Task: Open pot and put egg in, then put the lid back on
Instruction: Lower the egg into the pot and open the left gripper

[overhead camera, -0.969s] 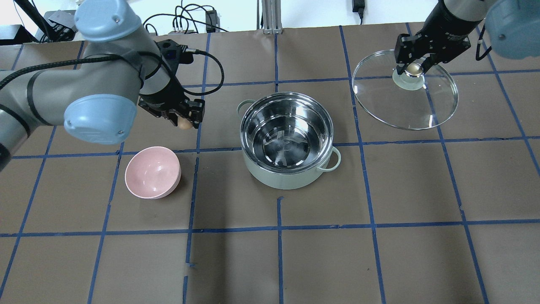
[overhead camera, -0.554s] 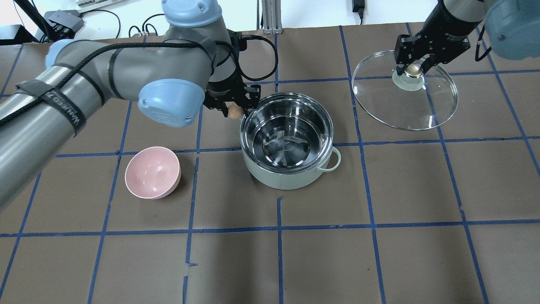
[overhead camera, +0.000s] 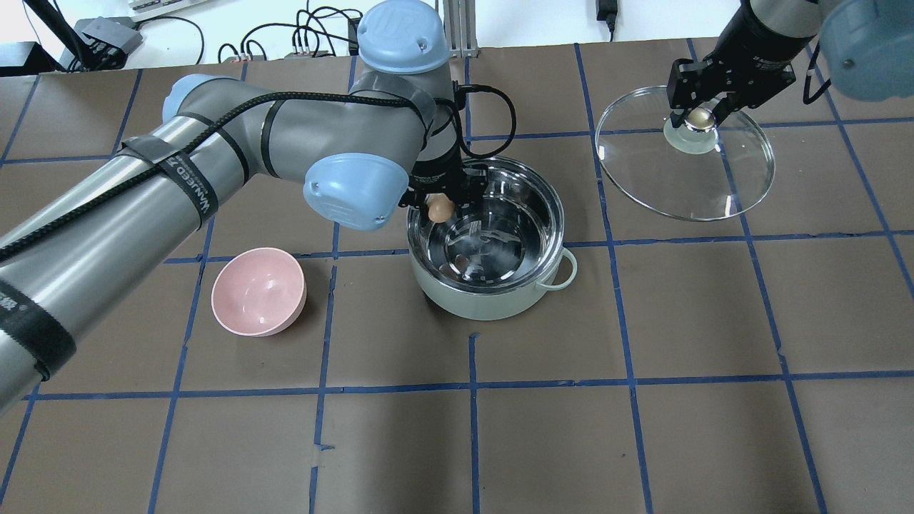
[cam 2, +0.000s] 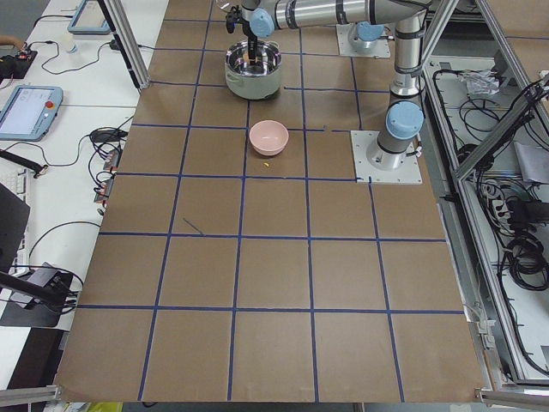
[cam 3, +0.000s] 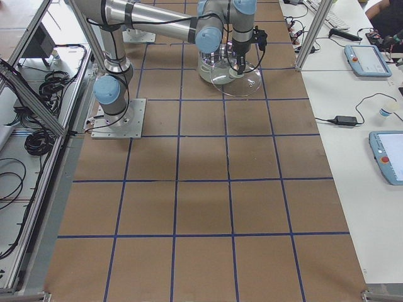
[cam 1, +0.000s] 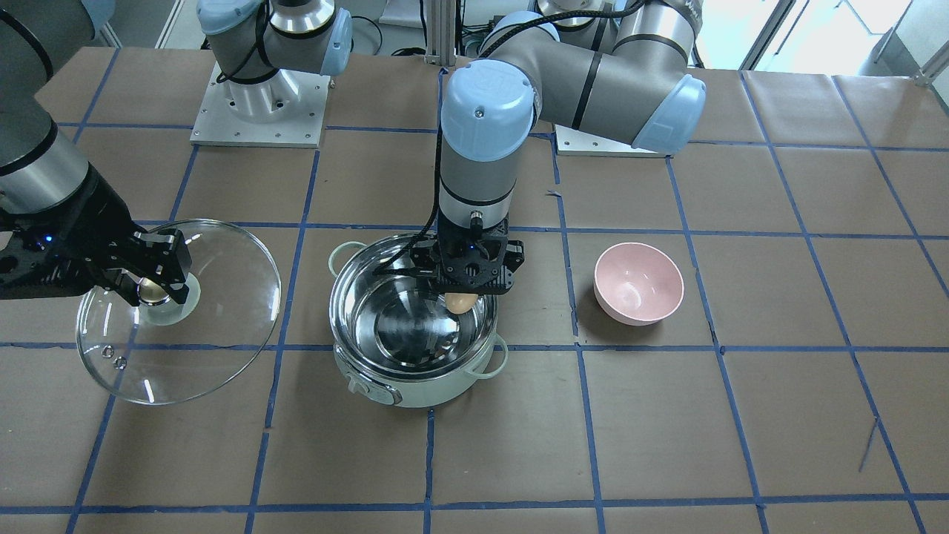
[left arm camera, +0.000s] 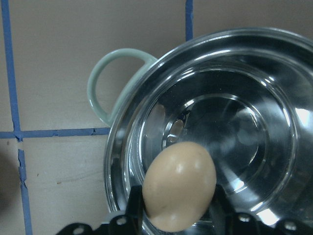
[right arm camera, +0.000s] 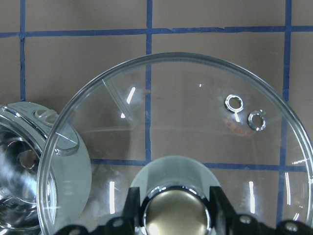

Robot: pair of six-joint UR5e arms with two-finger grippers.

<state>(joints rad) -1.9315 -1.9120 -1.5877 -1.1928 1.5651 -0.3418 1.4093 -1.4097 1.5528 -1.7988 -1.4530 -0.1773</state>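
Here, left hand [cam 1: 462, 295] grips egg [left arm camera: 179, 185] over pot [overhead camera: 493, 300] — right hand [overhead camera: 698, 116] clamps lid [overhead camera: 685, 185] by knob [right arm camera: 173, 210].

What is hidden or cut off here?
Overhead view: the left arm hides part of the round mint-green pot.
Right wrist view: the edges cut off the clear round glass lid.
Left wrist view: the bottom edge cuts off the fingers beside the small tan egg.
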